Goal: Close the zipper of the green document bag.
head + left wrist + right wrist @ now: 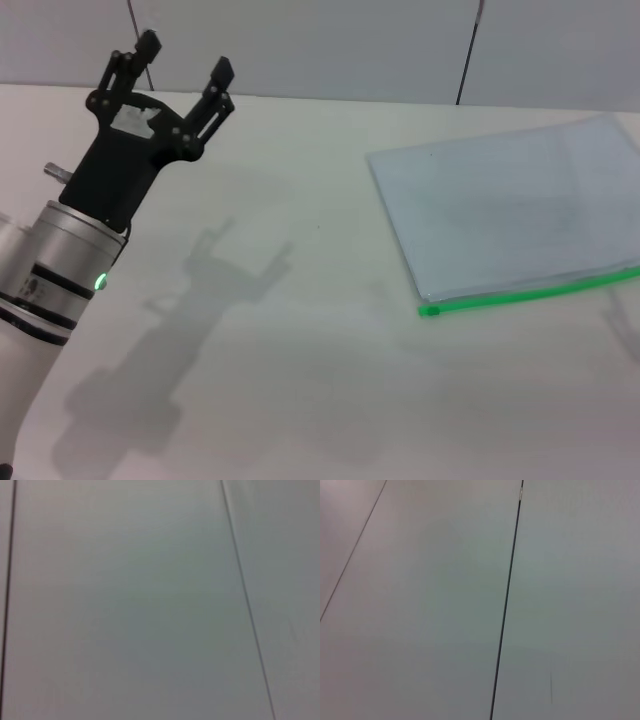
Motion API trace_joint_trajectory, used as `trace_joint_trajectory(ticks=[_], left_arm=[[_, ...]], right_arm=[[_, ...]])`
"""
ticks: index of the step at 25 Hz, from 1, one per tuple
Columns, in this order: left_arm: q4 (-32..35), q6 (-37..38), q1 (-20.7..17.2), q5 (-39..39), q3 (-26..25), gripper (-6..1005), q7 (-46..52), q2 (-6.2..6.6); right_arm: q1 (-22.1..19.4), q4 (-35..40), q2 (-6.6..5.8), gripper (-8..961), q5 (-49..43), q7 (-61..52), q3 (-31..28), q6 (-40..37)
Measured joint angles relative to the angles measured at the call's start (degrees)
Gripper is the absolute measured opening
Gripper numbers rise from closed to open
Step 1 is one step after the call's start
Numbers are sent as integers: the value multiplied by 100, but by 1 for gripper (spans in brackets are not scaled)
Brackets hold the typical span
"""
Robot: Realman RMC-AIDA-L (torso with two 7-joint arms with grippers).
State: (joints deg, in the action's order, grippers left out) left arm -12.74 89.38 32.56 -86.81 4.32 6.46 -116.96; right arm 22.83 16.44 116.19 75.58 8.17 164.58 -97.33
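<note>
The green document bag (510,205) lies flat on the white table at the right of the head view, a pale blue-grey pouch running off the right edge. Its zipper (530,295) is the bright green strip along the near long edge, with a small green knob at its left end (428,311). My left gripper (185,72) is raised at the far left, well away from the bag, open with nothing between its black fingers. The right gripper is out of view. Both wrist views show only pale wall panels with dark seams.
The white table (300,350) stretches bare between the left arm and the bag. A grey panelled wall (320,40) rises behind the table's far edge. The left arm's shadow falls on the table's left half.
</note>
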Motion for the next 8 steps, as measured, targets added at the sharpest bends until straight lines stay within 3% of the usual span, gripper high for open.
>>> trace_joint_trajectory(ticks=[8], left_arm=[[-50, -23, 12, 311, 0, 854, 21, 2]], right_arm=[[28, 0, 0, 856, 17, -4, -21, 44]])
